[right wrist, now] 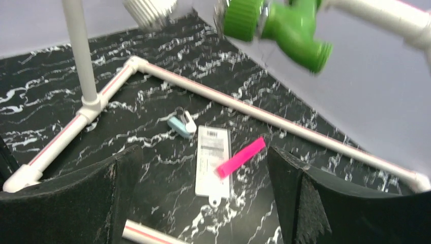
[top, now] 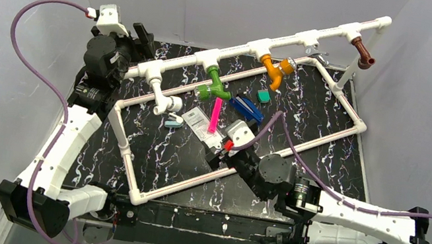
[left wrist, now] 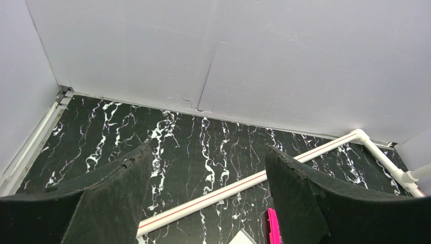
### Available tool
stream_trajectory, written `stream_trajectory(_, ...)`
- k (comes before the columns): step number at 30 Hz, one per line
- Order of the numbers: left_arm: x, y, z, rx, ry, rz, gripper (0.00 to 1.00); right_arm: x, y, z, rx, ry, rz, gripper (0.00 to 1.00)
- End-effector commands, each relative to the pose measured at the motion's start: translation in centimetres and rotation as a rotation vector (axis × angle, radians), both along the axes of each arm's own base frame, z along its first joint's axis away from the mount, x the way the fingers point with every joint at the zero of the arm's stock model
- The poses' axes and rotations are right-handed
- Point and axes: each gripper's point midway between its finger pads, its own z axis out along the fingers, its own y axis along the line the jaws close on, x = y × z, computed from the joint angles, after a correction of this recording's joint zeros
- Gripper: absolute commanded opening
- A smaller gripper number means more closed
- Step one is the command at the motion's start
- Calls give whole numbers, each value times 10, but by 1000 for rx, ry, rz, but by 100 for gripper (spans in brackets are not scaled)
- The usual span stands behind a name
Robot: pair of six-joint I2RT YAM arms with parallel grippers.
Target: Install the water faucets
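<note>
Four faucets hang from the tees of the raised white pipe point(top: 239, 49): white point(top: 164, 98), green point(top: 214, 83), orange point(top: 274, 70) and brown point(top: 364, 53). My left gripper point(top: 143, 37) is open and empty at the back left, near the pipe's left end. In its wrist view the left gripper point(left wrist: 208, 150) looks over the frame's floor pipe point(left wrist: 228, 190). My right gripper point(top: 219, 155) is open and empty over the inside of the frame. In its wrist view the right gripper point(right wrist: 202, 151) sits below the green faucet point(right wrist: 284, 25) and the white faucet's knob point(right wrist: 150, 10).
Inside the rectangular floor frame point(top: 127, 156) lie a pink strip point(top: 215, 115), a white tag point(top: 202, 125), a light blue piece point(top: 174, 123), a flat blue piece point(top: 247, 107) and a small green block point(top: 263, 95). Grey walls close in the table on three sides.
</note>
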Motion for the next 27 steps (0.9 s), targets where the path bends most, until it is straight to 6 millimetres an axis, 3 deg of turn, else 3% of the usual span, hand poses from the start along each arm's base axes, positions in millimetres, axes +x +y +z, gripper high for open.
stream_trajectory(1,-23,5,-155,54,522,12,79,6,-23,-24,63,124,-106,99)
stream_trajectory(8,-12,-9,-126,-38,464,-15,79,11,-42,-58,95,207,-193,99)
stream_trajectory(18,-5,-25,-16,-167,201,-90,79,27,-52,-127,81,449,-243,99)
stream_trajectory(23,-19,-32,37,-205,78,-148,79,33,-60,-158,118,551,-275,98)
stream_trajectory(27,-39,-41,70,-239,2,-224,79,43,-67,-169,149,584,-293,99)
